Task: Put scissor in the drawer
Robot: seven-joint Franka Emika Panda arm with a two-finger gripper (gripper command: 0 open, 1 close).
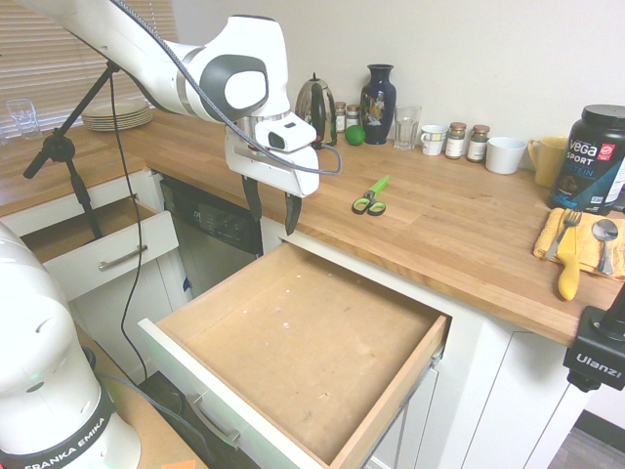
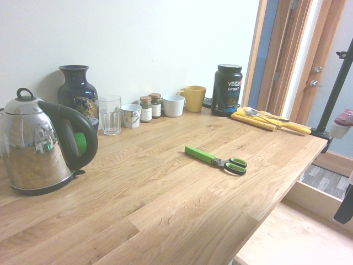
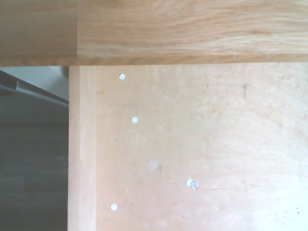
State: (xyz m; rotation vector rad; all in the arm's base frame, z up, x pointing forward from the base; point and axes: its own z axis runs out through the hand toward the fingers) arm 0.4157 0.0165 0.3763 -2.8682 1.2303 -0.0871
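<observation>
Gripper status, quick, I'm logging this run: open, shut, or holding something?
Gripper: open, holding nothing; the scissor lies on the counter.

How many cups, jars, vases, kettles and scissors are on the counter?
Cups: 4 (glass, patterned mug, white cup, yellow mug)
Spice jars: 4
Vase: 1
Kettle: 1
Scissor: 1
Total: 11

bright, perhaps slightly soft daylight

Kettle [image 2: 38, 149], vase [image 2: 78, 94], glass [image 2: 110, 114], mugs, protein tub [image 2: 228, 90]
</observation>
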